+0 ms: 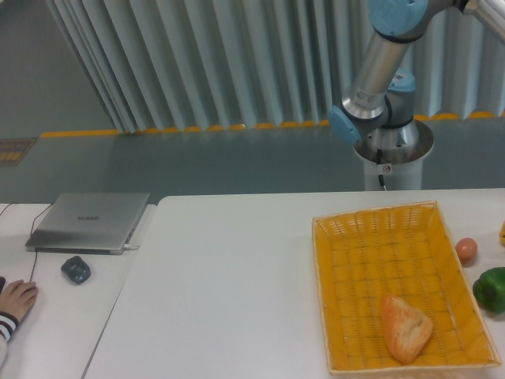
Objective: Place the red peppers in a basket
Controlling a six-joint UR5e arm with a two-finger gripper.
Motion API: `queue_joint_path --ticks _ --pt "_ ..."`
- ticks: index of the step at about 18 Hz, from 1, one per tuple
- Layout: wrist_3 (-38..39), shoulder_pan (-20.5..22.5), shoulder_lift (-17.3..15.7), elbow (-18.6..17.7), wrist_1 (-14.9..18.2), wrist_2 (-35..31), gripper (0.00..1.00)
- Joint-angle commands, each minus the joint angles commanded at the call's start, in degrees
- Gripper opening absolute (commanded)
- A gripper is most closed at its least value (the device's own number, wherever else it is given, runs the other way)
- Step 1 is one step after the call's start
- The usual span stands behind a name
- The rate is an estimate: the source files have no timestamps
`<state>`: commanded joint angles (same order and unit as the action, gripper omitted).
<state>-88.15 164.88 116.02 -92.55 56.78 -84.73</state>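
A yellow-orange woven basket (339, 237) is lying on the white worktop (229, 276) and is serving here as the landmark. Inside the basket, near its front edge, a bread roll (405, 328) is resting on the weave. Just beside the basket's right wall, a small pale reddish-orange fruit (466, 250) is sitting on the worktop, and nearer the camera along that same side a green bell pepper (491, 288) is lying, partly cut by the picture's edge. The red pepper is not showing anywhere in this view, so its place cannot be told. Behind the basket, past the worktop's far edge, the robot arm (379, 71) is rising from its round base (392, 154) and leaving the picture at the top right; its end effector is out of view, so its opening and any load cannot be told. Well to the left of the basket, a closed laptop (88, 222), a dark mouse (76, 269) and a person's hand (16, 300) are resting on a neighbouring worktop.
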Motion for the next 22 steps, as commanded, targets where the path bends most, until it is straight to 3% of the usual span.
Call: queue_joint_path --ticks 1,3,9,18,22 --pt "0.0 0.0 0.0 0.0 0.0 0.0 0.55" --pt "-0.09 -0.09 -0.09 0.17 0.09 0.0 0.44" --pt "3.14 -1.14 -2.71 1.49 0.88 2.01 0.43" --pt "16.95 -10.1 -11.95 0.79 10.63 4.48 0.44" --pt "17.66 -12.91 -13.88 -0.96 10.81 4.57 0.44"
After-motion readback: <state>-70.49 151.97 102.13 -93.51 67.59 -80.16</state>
